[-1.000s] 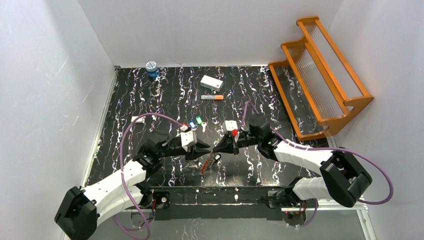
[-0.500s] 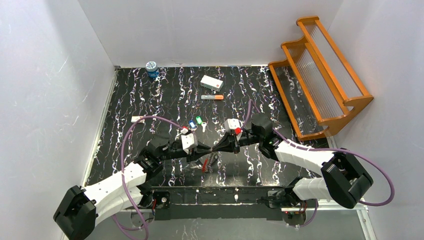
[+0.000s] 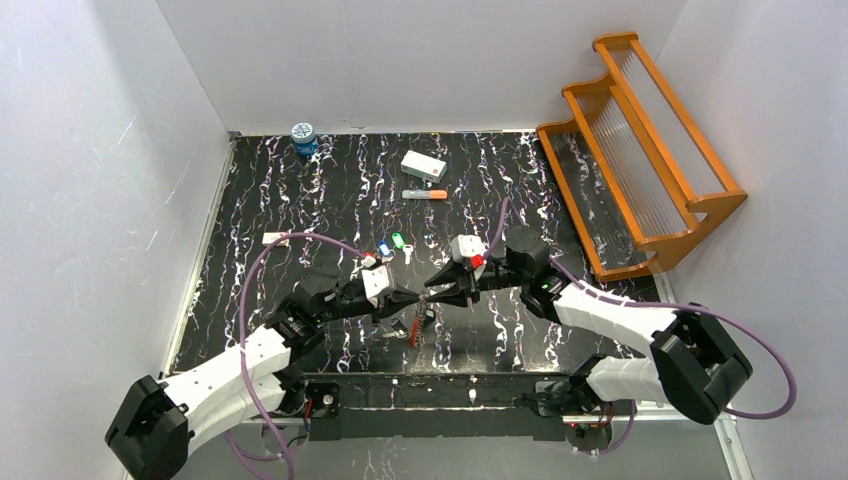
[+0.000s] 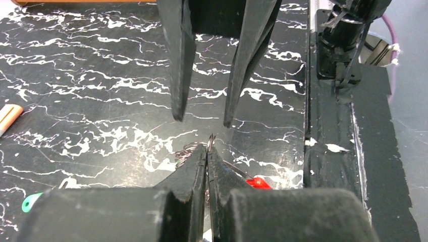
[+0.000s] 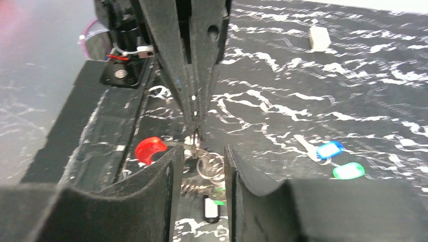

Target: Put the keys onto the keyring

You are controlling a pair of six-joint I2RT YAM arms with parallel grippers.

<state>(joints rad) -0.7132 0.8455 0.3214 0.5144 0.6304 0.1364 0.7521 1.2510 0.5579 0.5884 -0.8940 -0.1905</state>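
My left gripper (image 3: 419,296) is shut on the thin silver wire of the keyring (image 3: 414,328), well above the table. In the left wrist view the left gripper (image 4: 207,149) pinches the ring (image 4: 211,141), and the ring's red piece (image 4: 257,182) lies behind the fingers. My right gripper (image 3: 433,288) is open, facing the left one tip to tip. In the right wrist view the right gripper (image 5: 202,151) straddles the ring coils (image 5: 209,165) without touching them, with the red piece (image 5: 150,148) to the left. The blue key (image 3: 385,249) and green key (image 3: 397,241) lie on the table behind the grippers. They also show in the right wrist view, blue (image 5: 328,149) and green (image 5: 348,170).
An orange-tipped marker (image 3: 425,194) and a white box (image 3: 423,165) lie further back. A blue jar (image 3: 303,137) stands at the back left corner. An orange wooden rack (image 3: 640,150) fills the right side. A small black and white tag (image 5: 210,207) shows under the ring.
The two grippers have come together tip to tip. The right jaws have opened. The keyring has shifted slightly right and now hangs from the left fingertips.
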